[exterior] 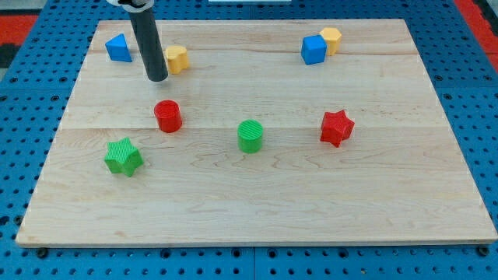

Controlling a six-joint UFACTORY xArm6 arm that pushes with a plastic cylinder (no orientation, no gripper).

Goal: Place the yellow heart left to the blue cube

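The yellow heart (177, 58) lies near the board's upper left. The blue cube (313, 50) stands at the upper right, far to the heart's right, and touches a yellow pentagon-like block (331, 39) on its upper right side. My tip (157, 78) is down on the board just left of and slightly below the yellow heart, very close to it; I cannot tell whether they touch. The dark rod rises from the tip to the view's top.
A blue triangular block (118, 48) sits left of the rod. A red cylinder (167, 117), a green cylinder (250, 136) and a red star (336, 127) lie across the middle. A green star (123, 156) is at lower left. The wooden board (257, 210) has blue pegboard around it.
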